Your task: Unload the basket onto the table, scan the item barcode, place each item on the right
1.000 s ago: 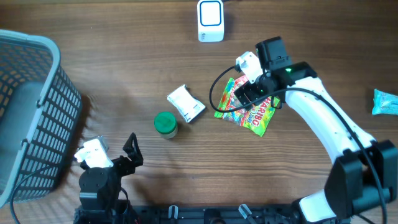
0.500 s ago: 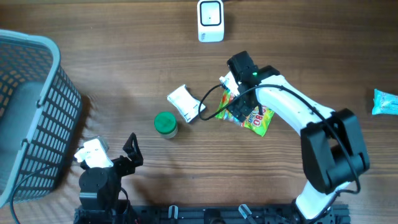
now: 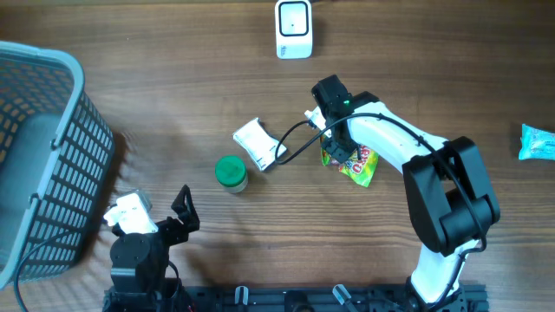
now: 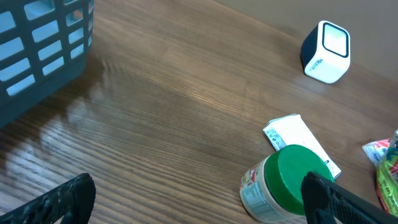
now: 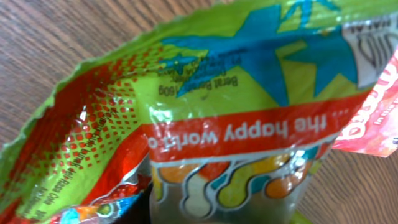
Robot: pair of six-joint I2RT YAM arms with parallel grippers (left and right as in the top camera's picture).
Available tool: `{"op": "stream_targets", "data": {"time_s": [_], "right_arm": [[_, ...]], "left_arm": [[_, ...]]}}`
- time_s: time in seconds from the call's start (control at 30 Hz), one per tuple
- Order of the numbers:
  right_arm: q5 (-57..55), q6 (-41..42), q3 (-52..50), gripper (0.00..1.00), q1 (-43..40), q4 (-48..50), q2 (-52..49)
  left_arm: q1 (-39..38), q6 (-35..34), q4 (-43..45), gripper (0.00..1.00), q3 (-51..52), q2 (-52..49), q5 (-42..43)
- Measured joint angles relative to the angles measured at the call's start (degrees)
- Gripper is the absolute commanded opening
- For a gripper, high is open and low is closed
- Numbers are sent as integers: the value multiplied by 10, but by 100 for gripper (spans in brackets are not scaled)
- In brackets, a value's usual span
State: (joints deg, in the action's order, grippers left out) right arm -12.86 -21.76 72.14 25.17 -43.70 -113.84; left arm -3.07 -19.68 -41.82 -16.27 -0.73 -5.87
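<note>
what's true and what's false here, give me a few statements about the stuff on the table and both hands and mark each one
1. The green-lidded jar stands upright on the table. True.
2. The scanner lies inside the basket. False: it stands on the bare table, well apart from the basket.
3. The right hand is down at the candy bag. True.
4. The left hand holds the white packet. False: it is open and holds nothing, and the packet lies apart from it beside the jar.
5. A blue packet lies alone, far from the candy bag. True.
</note>
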Motion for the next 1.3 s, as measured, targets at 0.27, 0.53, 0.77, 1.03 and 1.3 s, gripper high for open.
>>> {"op": "stream_targets", "data": {"time_s": [0.27,0.53,0.77,1.03,1.3], "right_arm": [[167,69,54,4,-14,-126,-18],[647,-57,161,4,-5,-398,-58],[884,-275,161,4,-5,-454,-59],[1001,-435,162,5,-4,-280,-58],[1019,-473,164,4,10,-17,-59]], "left_arm": [[0,0,0,100,0,0,0],[0,0,0,100,0,0,0],[0,0,0,100,0,0,0],[0,0,0,100,0,0,0],[0,0,0,100,0,0,0]]}}
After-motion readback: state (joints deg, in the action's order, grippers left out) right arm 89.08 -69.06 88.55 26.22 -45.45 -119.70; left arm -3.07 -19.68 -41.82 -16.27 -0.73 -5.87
